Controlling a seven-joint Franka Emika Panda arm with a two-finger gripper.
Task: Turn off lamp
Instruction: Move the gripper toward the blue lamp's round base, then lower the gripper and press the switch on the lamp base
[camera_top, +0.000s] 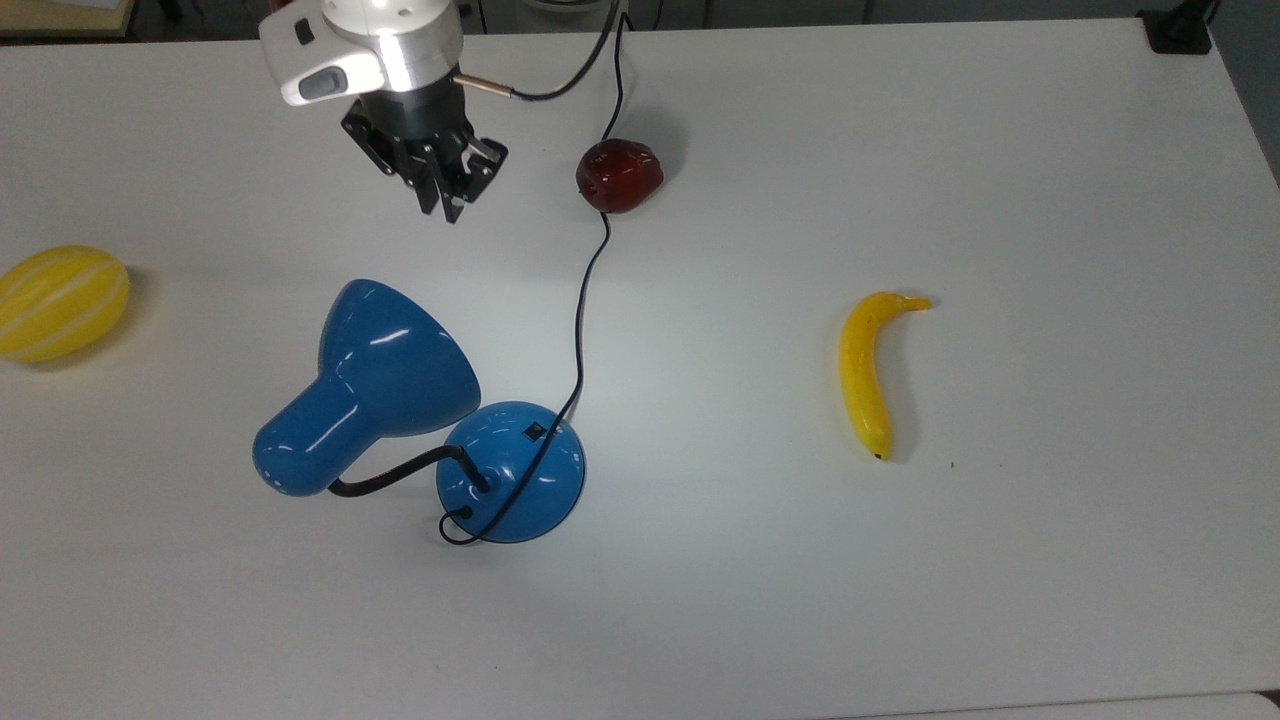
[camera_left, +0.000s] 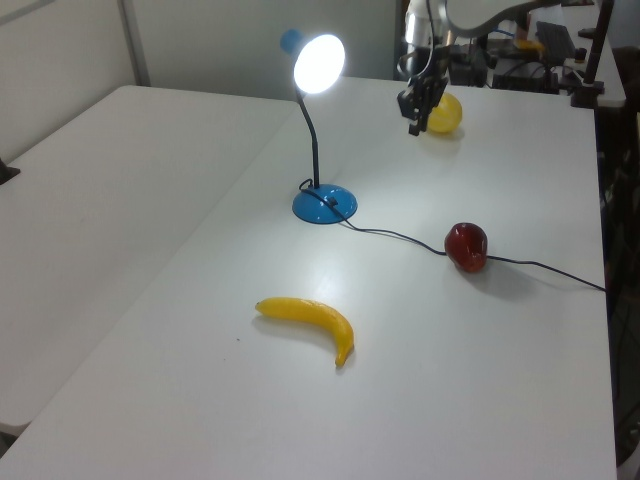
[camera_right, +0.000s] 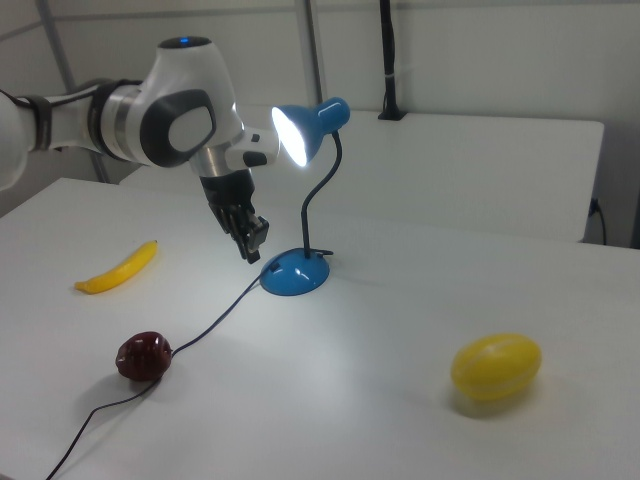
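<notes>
**Operator:** So where am I in this, and what comes next?

**Observer:** Well, you are in the approach. The broad white table carries everything, and your white and black robot arm reaches in over it from the top view's upper left. The glossy blue desk lamp with its cone shade, black bendable neck and round domed base stands near the table's middle, and its bulb is lit in the left view, so nothing is switched yet. Your black two-finger gripper hangs above the table, well apart from the base, fingers drawn close together and holding nothing. The small black switch sits on the dome, just beside where the black cord crosses it. I judge you must travel toward the base, come down over that switch and press with a fingertip, keeping clear of the cord and the shade.

**Operator:** And the count?

**Observer:** One table, one arm, one lamp, one cord. Then one yellow striped melon, one yellow banana, one dark red apple lying against the cord, and one switch.
</notes>
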